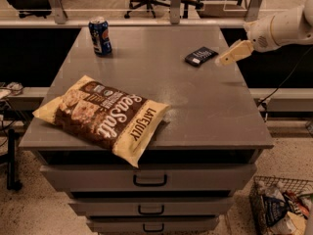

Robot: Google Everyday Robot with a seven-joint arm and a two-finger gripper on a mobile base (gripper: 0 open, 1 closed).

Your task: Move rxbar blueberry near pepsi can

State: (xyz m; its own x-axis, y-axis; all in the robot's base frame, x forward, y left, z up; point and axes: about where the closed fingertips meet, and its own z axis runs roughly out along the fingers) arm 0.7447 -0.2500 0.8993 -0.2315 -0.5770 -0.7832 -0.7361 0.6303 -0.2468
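You have it all left to do: rxbar blueberry [201, 56] lies well apart from pepsi can [100, 35], gripper [224, 59] hovers just beside the bar, not touching it, gripper empty, whether open or closed cannot be told

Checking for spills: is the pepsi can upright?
Upright: pepsi can stands silver top up; gripper hovers beside the rxbar blueberry.

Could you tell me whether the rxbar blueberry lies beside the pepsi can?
No, the rxbar blueberry lies by the pincer near the right edge, while the pepsi can stands across the table.
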